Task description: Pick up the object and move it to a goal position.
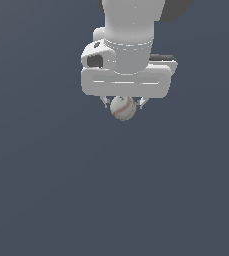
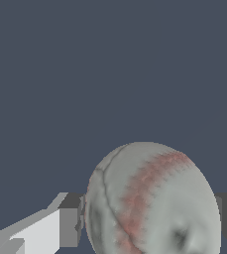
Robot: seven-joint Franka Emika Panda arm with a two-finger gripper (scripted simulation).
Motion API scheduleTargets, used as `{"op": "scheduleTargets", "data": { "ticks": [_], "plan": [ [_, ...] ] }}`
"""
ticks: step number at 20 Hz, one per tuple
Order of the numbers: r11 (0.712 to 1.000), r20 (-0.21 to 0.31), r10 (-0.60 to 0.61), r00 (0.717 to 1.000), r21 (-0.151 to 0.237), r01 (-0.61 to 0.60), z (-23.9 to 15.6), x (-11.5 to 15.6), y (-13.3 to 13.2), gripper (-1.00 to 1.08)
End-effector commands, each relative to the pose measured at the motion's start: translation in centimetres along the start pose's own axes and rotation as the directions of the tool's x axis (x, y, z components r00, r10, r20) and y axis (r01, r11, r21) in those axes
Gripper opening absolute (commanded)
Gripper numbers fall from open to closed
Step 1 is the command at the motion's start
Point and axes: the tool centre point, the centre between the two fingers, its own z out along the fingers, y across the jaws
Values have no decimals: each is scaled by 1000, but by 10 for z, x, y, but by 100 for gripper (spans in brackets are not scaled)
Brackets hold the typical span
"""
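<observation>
The object, a small off-white ball with thin red stitch lines, hangs just under the white hand of the arm in the exterior view. My gripper is shut on it, one short finger showing at each side of the ball. In the wrist view the ball fills the space between the two grey pads, which press against its two sides. Most of each finger is hidden behind the hand and the ball. No goal marker shows in either view.
A plain dark blue-grey surface fills the background in both views. The arm's white wrist and link stand above the hand. Nothing else shows.
</observation>
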Motion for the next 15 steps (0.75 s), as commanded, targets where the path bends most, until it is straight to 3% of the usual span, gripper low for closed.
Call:
{"op": "scheduleTargets", "data": {
  "ticks": [1,8,15],
  "plan": [
    [1000,-1,0,1000,0,0,-22,-2,-4,-100],
    [1000,-1,0,1000,0,0,-56,-2,-10,-100],
    [1000,-1,0,1000,0,0,-65,-1,-12,-100]
  ]
}}
